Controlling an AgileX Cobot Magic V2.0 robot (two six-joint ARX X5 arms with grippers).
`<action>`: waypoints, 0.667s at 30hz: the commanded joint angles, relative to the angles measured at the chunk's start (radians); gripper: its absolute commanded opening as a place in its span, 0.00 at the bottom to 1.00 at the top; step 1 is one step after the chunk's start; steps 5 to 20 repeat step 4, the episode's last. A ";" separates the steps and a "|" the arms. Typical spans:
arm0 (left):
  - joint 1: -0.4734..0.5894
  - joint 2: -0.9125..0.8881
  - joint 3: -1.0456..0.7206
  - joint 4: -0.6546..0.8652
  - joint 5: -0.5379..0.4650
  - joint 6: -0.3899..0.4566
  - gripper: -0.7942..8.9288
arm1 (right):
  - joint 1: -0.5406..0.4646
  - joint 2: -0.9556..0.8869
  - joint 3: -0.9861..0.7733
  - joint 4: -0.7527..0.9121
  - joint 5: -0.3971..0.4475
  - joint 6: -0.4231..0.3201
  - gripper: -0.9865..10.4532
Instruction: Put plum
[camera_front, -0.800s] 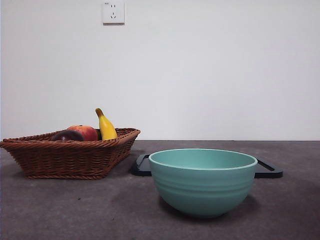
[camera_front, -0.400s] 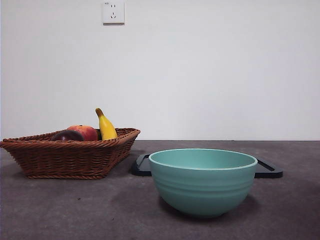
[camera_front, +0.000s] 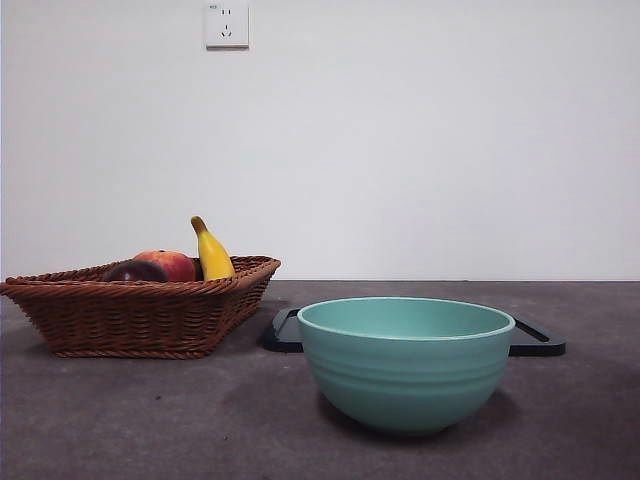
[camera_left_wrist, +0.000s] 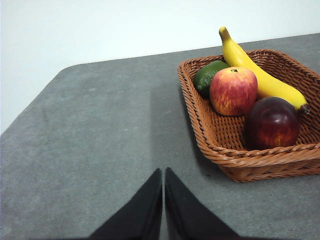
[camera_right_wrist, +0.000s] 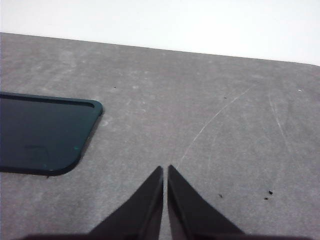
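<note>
The plum (camera_left_wrist: 273, 123) lies inside the wicker basket (camera_left_wrist: 215, 145), in the corner nearest my left gripper (camera_left_wrist: 163, 175), touching the basket's woven wall. Just beside it in the basket sits a red-orange fruit (camera_left_wrist: 233, 91), and a yellow banana (camera_left_wrist: 255, 70) runs along behind both, its stem poking up above the basket rim. A dark green fruit (camera_left_wrist: 209, 77) is tucked at the far side of the basket, touching the red-orange one.

My left gripper hangs over bare grey table (camera_left_wrist: 100, 140), near the basket but apart from it, and its two black jaws are pressed nearly together with only a thin slit between them, holding nothing. My right gripper (camera_right_wrist: 165, 172) is well apart from the basket, over open tabletop near the rounded corner of a dark tray (camera_right_wrist: 40, 132); its jaws too are drawn narrow to a slit and grip nothing.

From the front, the basket (camera_front: 140, 315) stands with the plum (camera_front: 133, 271) just showing above its rim, the red-orange fruit (camera_front: 172, 263) and banana (camera_front: 212, 253) behind it. A teal bowl (camera_front: 405, 365) stands beside the basket, nearer the camera, with the dark tray (camera_front: 535, 340) behind the bowl. Neither arm shows in that view.
</note>
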 joint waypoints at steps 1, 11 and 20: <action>0.003 -0.002 -0.020 -0.008 -0.002 -0.003 0.09 | 0.000 -0.003 -0.005 0.009 -0.001 0.002 0.09; 0.003 -0.002 -0.020 -0.008 -0.002 -0.003 0.09 | 0.000 -0.003 -0.005 0.009 0.000 0.002 0.09; 0.003 -0.002 -0.020 -0.008 -0.002 -0.003 0.09 | 0.000 -0.003 -0.005 0.009 0.000 0.002 0.09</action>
